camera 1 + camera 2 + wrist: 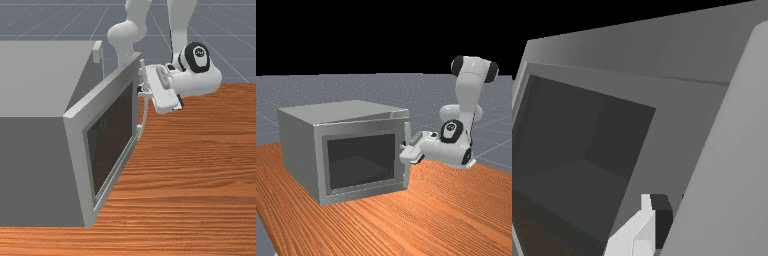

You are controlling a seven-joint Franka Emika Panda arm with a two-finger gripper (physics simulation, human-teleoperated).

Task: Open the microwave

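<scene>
In the front view, the arm point(183, 20) reaches down to a nearly level hand point(162, 90), aimed toward the front view's left, at the curved handle point(145, 116) of the microwave point(32, 170). The door point(77, 150) stands ajar. The microwave sits on the worktop point(200, 175), at that view's left. Whether the fingers point(663, 222) grip, I cannot tell.

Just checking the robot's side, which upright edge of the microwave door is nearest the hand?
The handle edge, carrying the long handle: it stands out from the microwave's body, beside the hand. The other edge meets the body.
</scene>
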